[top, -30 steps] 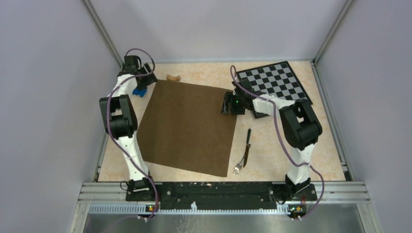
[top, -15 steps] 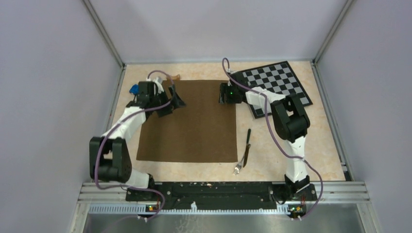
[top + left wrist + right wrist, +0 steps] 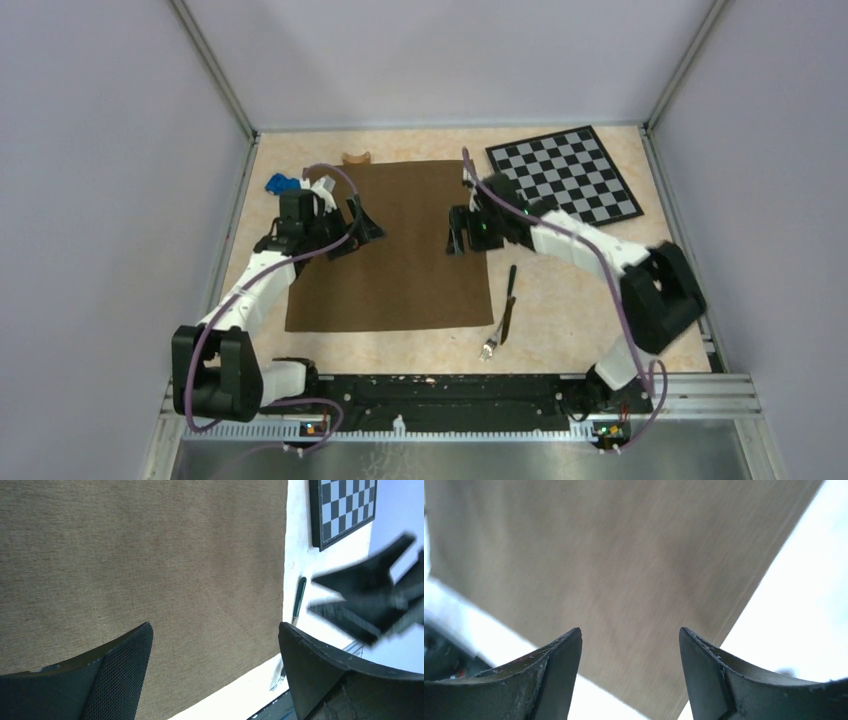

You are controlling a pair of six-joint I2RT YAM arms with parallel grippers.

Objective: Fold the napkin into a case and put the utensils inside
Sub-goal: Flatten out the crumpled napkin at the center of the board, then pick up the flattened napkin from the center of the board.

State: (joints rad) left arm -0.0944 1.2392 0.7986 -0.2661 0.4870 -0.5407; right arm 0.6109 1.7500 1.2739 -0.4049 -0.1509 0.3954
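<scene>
The dark-brown napkin (image 3: 400, 250) lies flat and squared on the table. My left gripper (image 3: 365, 228) is open and empty above its left part; the left wrist view shows cloth (image 3: 150, 570) between the spread fingers (image 3: 125, 665). My right gripper (image 3: 458, 232) is open and empty above the napkin's right edge, with cloth (image 3: 624, 570) below its fingers (image 3: 559, 660). The dark-bladed knife (image 3: 510, 298) and the silver fork (image 3: 489, 347) lie on the table right of the napkin. The knife also shows in the left wrist view (image 3: 299, 597).
A checkerboard (image 3: 565, 175) lies at the back right. A small blue block (image 3: 282, 183) sits at the back left by the left arm. A small tan piece (image 3: 355, 157) lies at the napkin's far edge. Grey walls enclose the table.
The napkin went from skewed to squared with the table. Both grippers left its far corners; the right one has moved nearer along the right edge, the left sits over the left part.
</scene>
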